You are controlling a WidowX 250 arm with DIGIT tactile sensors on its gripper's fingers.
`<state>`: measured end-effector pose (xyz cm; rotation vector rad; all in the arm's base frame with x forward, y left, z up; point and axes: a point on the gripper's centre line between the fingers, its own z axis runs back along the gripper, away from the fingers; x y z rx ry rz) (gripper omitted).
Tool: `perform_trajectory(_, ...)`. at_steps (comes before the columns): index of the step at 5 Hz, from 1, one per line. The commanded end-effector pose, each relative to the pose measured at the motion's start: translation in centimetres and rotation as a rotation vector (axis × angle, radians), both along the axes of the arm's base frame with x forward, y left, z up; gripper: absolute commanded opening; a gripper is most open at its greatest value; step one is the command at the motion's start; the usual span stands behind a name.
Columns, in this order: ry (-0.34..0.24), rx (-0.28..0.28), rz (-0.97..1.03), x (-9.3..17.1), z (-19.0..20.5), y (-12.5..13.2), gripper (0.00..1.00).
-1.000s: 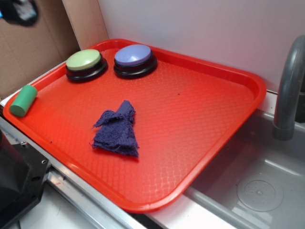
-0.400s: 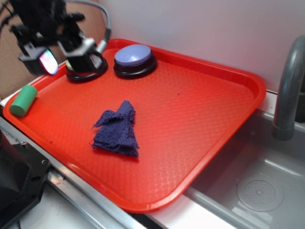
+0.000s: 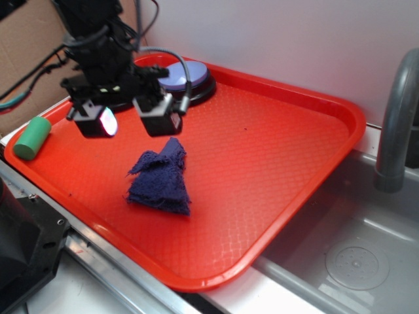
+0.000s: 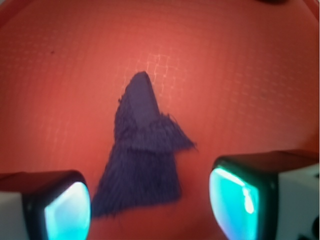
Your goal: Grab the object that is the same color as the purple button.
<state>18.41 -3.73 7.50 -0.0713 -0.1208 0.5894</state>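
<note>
The dark purple-blue cloth (image 3: pixel 160 178) lies crumpled near the middle-left of the red tray (image 3: pixel 288 163); in the wrist view the cloth (image 4: pixel 142 150) shows between and ahead of my fingers. My gripper (image 3: pixel 127 121) is open and empty, hovering above the tray just behind the cloth, in front of the buttons. The purple button (image 3: pixel 193 75) stands at the tray's back edge, partly hidden by my arm. The green button is hidden behind the arm.
A green cylinder (image 3: pixel 31 137) lies on the tray's left rim. A grey faucet (image 3: pixel 399 118) stands at the right above a sink basin (image 3: pixel 353 261). A black block (image 3: pixel 23 255) sits at the front left. A white wall is behind.
My gripper has come in from the upper left and moved down and right, from over the green button to just behind the cloth. The cloth has not moved.
</note>
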Motion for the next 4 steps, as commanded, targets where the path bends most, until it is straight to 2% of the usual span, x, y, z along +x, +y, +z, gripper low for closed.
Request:
perform_trajectory(1, 0.032, -0.004, 0.029, 1.2, -3.5, 0.2, 1.00)
perform_trajectory(2, 0.041, 0.000, 0.047, 1.3, -4.7, 0.0, 1.00)
perform_trajectory(4, 0.041, -0.033, 0.044, 1.9, -5.6, 0.5, 1.00)
